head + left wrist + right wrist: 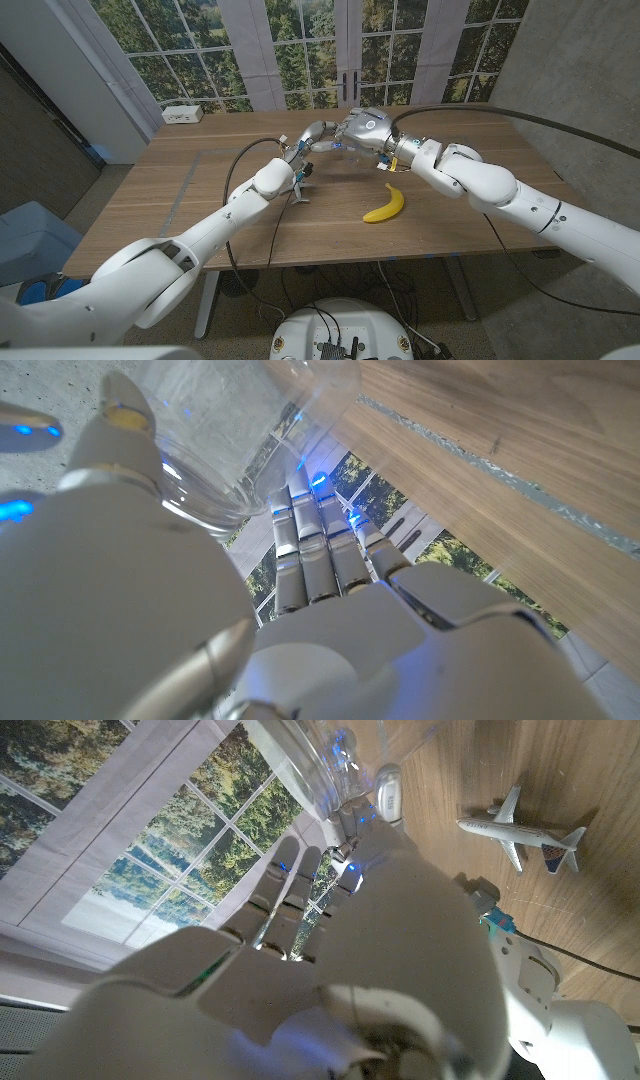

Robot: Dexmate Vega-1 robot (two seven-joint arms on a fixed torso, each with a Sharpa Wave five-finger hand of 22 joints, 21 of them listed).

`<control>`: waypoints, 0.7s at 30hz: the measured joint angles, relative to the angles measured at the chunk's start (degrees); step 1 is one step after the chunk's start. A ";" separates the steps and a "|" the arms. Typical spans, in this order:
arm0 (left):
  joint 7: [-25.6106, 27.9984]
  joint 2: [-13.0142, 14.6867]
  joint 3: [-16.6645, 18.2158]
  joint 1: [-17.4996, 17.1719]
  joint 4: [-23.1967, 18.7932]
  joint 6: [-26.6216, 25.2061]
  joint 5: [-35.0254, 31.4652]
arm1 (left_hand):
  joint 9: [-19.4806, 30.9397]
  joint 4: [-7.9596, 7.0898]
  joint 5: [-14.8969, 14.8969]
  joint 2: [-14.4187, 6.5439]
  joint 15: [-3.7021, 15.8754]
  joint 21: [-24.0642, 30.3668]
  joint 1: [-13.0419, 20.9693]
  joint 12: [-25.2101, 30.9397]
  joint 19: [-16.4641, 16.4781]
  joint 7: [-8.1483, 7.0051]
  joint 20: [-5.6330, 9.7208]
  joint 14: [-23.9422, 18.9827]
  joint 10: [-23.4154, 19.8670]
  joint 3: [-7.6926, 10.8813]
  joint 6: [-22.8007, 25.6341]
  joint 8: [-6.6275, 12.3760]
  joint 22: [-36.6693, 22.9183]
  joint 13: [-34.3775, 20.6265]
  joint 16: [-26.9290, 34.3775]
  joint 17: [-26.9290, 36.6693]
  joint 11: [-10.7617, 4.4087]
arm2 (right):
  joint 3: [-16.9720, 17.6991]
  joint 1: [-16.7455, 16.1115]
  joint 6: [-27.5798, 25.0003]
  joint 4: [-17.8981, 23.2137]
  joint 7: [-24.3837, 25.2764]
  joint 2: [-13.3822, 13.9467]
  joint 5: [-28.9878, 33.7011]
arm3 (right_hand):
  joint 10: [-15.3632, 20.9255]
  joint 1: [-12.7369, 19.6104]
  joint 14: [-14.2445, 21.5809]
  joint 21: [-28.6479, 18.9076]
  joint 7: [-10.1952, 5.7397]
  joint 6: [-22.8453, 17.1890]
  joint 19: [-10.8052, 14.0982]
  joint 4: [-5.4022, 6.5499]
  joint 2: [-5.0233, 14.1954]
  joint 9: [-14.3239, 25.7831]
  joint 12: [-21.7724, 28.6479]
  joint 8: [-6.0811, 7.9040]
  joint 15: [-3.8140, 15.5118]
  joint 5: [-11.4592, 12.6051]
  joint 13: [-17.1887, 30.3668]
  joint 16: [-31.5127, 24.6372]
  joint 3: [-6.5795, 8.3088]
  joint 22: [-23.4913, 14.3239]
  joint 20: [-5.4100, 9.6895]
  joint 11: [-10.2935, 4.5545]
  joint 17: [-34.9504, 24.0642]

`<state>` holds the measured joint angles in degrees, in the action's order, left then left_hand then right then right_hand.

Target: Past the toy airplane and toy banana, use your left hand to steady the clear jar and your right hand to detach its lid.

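The clear plastic jar (338, 147) is gripped at twelve o'clock on the wooden table (200, 190) by the left hand (312, 136). The right hand (366, 127) is cupped over its lid; whether it is gripped cannot be told. The twist is best made with the base braced.

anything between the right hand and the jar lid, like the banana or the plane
Nothing visible does. The right hand is already at the clear jar, with the left hand on its other side. The toy banana and toy airplane lie nearer the robot.

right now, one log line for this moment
left hand: holds jar | right hand: on jar top | banana, airplane: on table
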<state>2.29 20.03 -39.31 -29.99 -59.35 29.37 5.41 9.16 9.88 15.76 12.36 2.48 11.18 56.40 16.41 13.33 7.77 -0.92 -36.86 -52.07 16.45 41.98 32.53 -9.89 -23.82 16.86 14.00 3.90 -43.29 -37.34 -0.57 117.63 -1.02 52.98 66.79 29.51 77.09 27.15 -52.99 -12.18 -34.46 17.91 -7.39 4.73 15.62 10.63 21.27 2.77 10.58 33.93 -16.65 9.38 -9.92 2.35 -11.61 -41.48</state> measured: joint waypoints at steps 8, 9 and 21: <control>0.21 0.35 0.05 -0.37 -0.85 -0.29 -0.32 | 0.00 -0.07 0.02 0.00 0.10 0.00 0.00 -0.07 0.00 0.00 0.00 -0.10 -0.10 -0.07 0.00 0.00 0.00 -0.21 0.00 -0.01 0.08 | 4.92 -4.27 -0.91 -0.27 3.16 -3.05 -1.68 | -6.50 -17.69 -2.60 1.75 5.72 7.82 1.50 5.72 1.72 0.23 0.19 -1.80 -0.11 -0.21 -0.75 1.42 -1.54 0.07 -2.20 2.50 1.12; 0.21 0.35 0.05 -0.37 -0.85 -0.29 -0.33 | 0.00 -0.07 0.02 0.00 0.13 0.00 0.00 -0.07 0.00 0.00 0.00 -0.14 -0.12 -0.07 0.00 0.00 0.00 -0.22 0.00 -0.01 0.09 | 5.19 -4.47 -0.91 -0.23 3.16 -3.27 -1.68 | -6.61 -20.01 -2.60 1.93 6.60 8.30 1.32 6.72 2.12 0.42 0.19 -1.80 -0.11 -0.21 -0.86 1.16 -1.92 0.00 -2.82 3.16 0.86; 0.21 0.50 0.10 -0.47 -1.05 -0.08 -0.55 | 0.00 -0.12 0.03 0.00 0.15 0.00 0.00 -0.23 0.00 0.00 0.00 -0.16 -0.22 -0.16 0.00 0.00 0.00 -0.25 0.00 -0.01 0.18 | 10.15 -8.36 -14.04 2.49 -3.36 -10.11 -15.85 | -10.71 -35.21 -3.99 3.27 11.36 18.48 2.23 10.29 -0.21 0.59 0.40 -5.90 -0.18 -0.21 -1.94 -0.14 -6.07 -0.36 -7.19 10.53 0.56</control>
<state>2.51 20.53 -39.21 -30.45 -60.40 29.28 4.86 9.16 9.75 15.79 12.35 2.64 11.18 56.40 16.18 13.33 7.77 -0.92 -37.02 -52.30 16.29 41.98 32.53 -9.89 -24.07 16.86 13.99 4.08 -33.14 -45.70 -14.61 120.12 -4.38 42.87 50.94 18.79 41.88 23.16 -49.72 -0.82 -15.99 20.14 2.90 4.52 16.22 11.03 15.37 2.59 10.38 31.99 -16.80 3.31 -10.28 -4.84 -1.08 -40.91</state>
